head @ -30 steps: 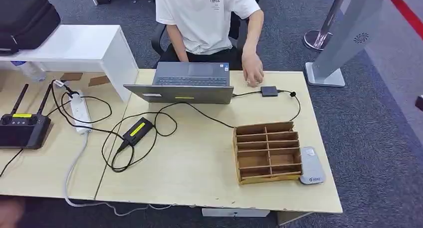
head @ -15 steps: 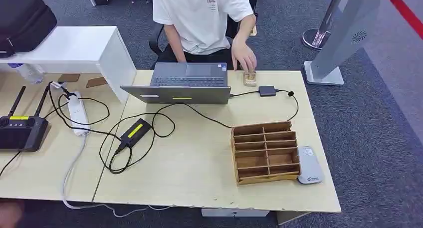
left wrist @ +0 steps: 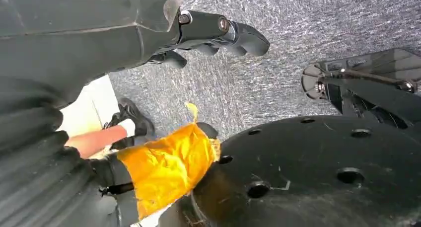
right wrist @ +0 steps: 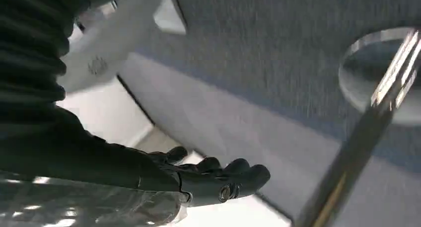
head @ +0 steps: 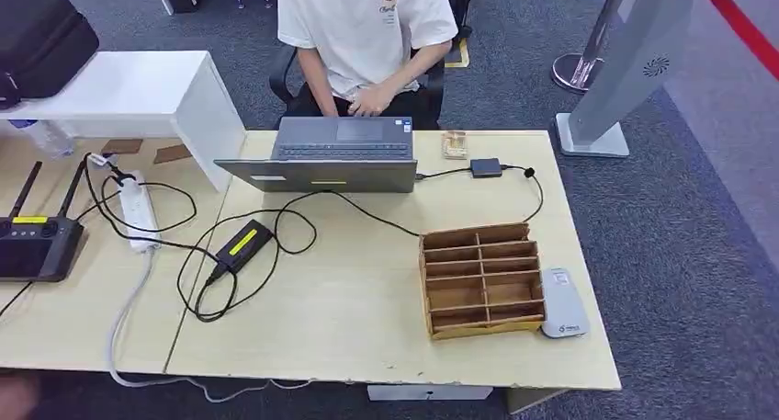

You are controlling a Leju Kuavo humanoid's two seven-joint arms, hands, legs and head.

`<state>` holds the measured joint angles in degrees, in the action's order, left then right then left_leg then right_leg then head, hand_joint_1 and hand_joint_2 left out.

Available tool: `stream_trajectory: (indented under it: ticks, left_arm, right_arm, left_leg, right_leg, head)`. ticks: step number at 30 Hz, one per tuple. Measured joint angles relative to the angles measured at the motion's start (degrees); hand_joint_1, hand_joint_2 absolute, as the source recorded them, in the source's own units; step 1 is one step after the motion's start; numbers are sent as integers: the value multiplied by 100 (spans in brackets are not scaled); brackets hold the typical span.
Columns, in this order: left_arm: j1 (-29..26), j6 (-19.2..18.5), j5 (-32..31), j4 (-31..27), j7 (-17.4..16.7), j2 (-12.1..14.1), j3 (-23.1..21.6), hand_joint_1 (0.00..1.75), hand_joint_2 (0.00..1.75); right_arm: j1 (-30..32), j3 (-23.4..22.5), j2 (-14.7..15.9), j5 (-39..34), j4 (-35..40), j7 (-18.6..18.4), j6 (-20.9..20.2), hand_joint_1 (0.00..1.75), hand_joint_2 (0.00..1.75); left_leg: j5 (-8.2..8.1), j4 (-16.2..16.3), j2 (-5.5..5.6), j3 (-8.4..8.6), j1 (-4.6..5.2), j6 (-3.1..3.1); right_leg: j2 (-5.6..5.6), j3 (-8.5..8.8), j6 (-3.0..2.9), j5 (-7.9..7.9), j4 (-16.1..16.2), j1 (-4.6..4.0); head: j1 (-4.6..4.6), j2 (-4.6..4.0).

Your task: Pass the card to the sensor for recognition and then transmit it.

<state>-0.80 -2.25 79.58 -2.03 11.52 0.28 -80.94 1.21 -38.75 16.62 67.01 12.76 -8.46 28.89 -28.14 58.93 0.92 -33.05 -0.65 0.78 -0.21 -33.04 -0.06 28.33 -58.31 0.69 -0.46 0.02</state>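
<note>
Card [head: 454, 144] lies on the table [head: 367, 319] just right of the laptop [head: 329, 153], beyond the wooden organiser [head: 482, 279]; a grey reader (logo too small to read) [head: 562, 302] sits touching the organiser's right side. My left hand [left wrist: 218, 33] and right hand [right wrist: 218, 180] hang over carpet, fingers loosely apart, holding nothing. Any pickup wants an edge pinch, I judge.
</note>
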Motion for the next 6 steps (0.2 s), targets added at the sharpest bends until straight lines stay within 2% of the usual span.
stream_trajectory:
  ticks: [3,4,6]
  left_arm:
    - [-10,-11,-39,2,-18,0,22,0,0]
    - [-13,-11,-41,2,-20,0,24,0,175]
    - [-14,-9,-39,2,-35,-2,37,0,175]
  right_arm:
    - [-52,-83,-546,26,-68,-103,-247,0,175]
    - [-69,-94,-706,37,-83,-118,-313,0,175]
    - [-113,-153,-1034,35,-105,-157,-382,0,175]
  left_leg:
    - [1,-2,-1,4,-5,13]
    - [2,-5,-2,5,-5,25]
    - [1,-5,-3,11,-7,31]
  right_leg:
    - [2,0,-8,1,-3,-7]
    - [2,0,-15,5,-8,-7]
    - [3,0,-29,6,-9,-7]
  head:
    - [0,0]
    - [7,0]
    - [9,0]
